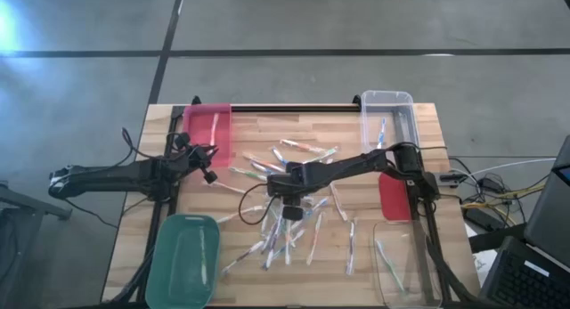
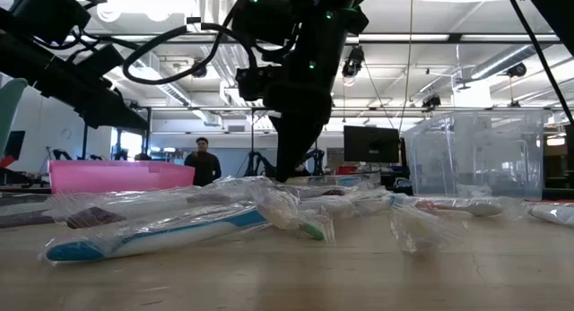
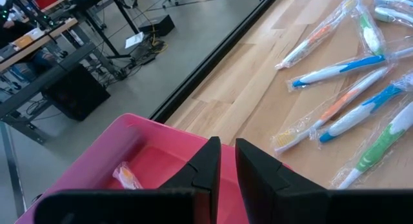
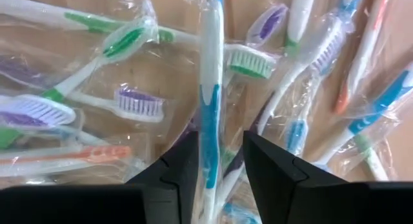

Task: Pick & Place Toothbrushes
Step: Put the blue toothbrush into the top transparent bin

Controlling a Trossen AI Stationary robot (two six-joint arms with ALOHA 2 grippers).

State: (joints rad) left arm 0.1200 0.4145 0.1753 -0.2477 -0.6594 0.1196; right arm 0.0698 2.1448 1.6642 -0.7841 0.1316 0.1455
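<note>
pink bin [image 3: 103, 166] holds one wrapped toothbrush [image 3: 127, 177]; clear bin [image 1: 386, 113] another.

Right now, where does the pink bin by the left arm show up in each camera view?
High view: the pink bin sits at the table's far left corner.
Low view: at left, behind the wrapped toothbrushes.
Left wrist view: along the bottom, below the left gripper.
Right wrist view: not in it.
Shared landmark: the toothbrushes scattered mid-table, seen in all four views.
</note>
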